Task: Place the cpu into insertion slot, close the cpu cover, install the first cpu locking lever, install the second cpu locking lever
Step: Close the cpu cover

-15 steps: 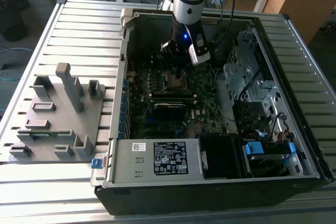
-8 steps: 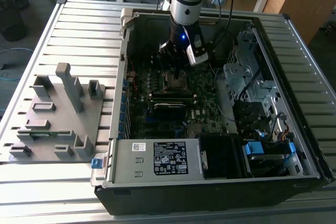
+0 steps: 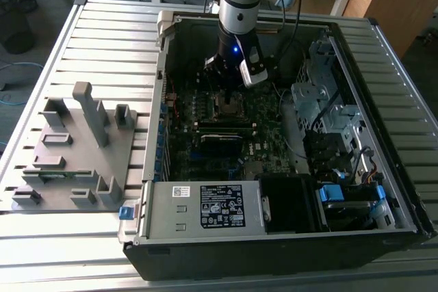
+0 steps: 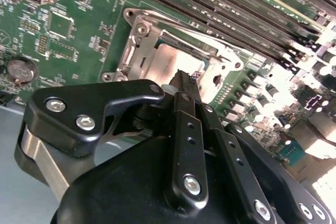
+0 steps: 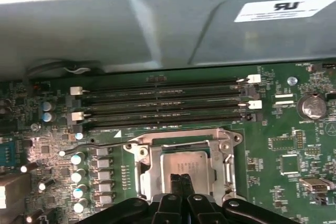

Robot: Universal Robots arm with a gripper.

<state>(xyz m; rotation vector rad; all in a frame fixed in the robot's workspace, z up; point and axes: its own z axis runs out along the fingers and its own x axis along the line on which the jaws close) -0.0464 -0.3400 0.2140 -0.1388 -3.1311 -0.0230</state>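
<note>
The small, flat, square cpu with its dull silver-grey top (image 5: pixel 191 162) is lying down in the square, silver-rimmed insertion slot (image 3: pixel 230 106) on the green motherboard (image 5: pixel 257 182), so the first step is looking done to me. The thin silver cpu cover (image 5: pixel 148 169), a frame plate with a square window, is appearing to lie flat around the chip, with the metal top showing through the window. I am judging it closed or very nearly so, though I cannot tell whether it is fully seated. A thin wire lever (image 5: pixel 105 144) is running out from the socket's corner, past a row of small silver-topped capacitors (image 5: pixel 79 174). Whether it is latched I cannot make out, so the two lever steps are reading as left to do.

The black gripper (image 5: pixel 181 179) is hanging right over the chip with its two fingers drawn together and nothing visible between them. In the second wrist view the gripper (image 4: pixel 185 78) is sitting at the edge of the cover's window; touching or just above, I cannot say.

Room is looking tight. The long black memory slots (image 5: pixel 163 103) are lying just beside one edge of the socket, with the grey metal case wall (image 5: pixel 157 30) rising beyond them. In the exterior view a silver drive cage (image 3: pixel 311 94) is crowding in on the exterior view's right, while the grey moulded fixture (image 3: pixel 75 148) is standing well apart, outside the case on the slatted table (image 3: pixel 55 244).
</note>
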